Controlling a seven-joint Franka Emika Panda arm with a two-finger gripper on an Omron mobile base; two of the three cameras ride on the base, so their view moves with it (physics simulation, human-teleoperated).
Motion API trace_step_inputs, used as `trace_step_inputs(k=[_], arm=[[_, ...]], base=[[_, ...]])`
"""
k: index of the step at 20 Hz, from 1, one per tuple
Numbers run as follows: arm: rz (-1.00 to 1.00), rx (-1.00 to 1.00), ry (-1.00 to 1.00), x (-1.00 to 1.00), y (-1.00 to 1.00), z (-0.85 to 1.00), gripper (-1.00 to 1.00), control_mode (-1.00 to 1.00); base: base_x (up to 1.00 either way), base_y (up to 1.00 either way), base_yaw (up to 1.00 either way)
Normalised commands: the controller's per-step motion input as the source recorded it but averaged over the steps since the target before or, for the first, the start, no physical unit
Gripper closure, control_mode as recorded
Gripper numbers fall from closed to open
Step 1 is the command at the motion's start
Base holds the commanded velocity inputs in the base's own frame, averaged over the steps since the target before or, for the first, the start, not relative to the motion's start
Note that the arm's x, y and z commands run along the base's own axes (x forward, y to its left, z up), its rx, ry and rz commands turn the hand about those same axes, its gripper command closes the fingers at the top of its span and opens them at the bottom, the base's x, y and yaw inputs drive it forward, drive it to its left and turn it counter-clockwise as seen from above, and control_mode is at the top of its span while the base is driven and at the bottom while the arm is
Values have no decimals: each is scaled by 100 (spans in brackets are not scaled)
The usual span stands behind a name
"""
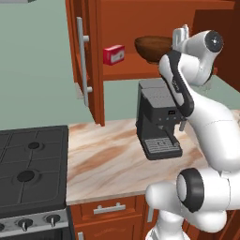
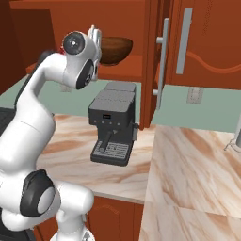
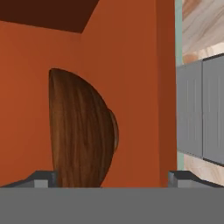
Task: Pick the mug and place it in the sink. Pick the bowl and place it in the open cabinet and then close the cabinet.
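The wide, dark brown wooden-looking bowl (image 1: 153, 48) sits on the shelf of the reddish-brown wooden wall cabinet (image 1: 90, 61), in the upper middle of the left base frame, with a small red box (image 1: 114, 54) near it on the same shelf. The white arm's hand (image 3: 113, 177) is just in front of the bowl, its dark fingers (image 3: 40, 178) spread wide with nothing between them; in the hand frame the bowl fills the centre and the left finger lies close to its rim.

The main risk, as I judge it, is the pull-back: a finger that clips the rim could drag the bowl toward the shelf edge and tip it onto the black and grey coffee machine (image 1: 158, 117) on the marble surface (image 1: 103, 159) below. The cabinet door (image 1: 84, 56) stands open with its silver bar handle (image 1: 84, 62) at the upper left; closing it while the bowl overhangs the shelf could jam the door or knock the bowl off. The elbow also hangs near the coffee machine, so a wide swing toward the door could hit it.
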Motion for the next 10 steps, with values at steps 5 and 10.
trace_step_inputs(k=[5, 10], arm=[[-3, 0, 0, -63, 0, 20, -100, -100], [-1, 0, 6, -58, 0, 61, -100, -100]], base=[[0, 0, 0], [0, 0, 0]])
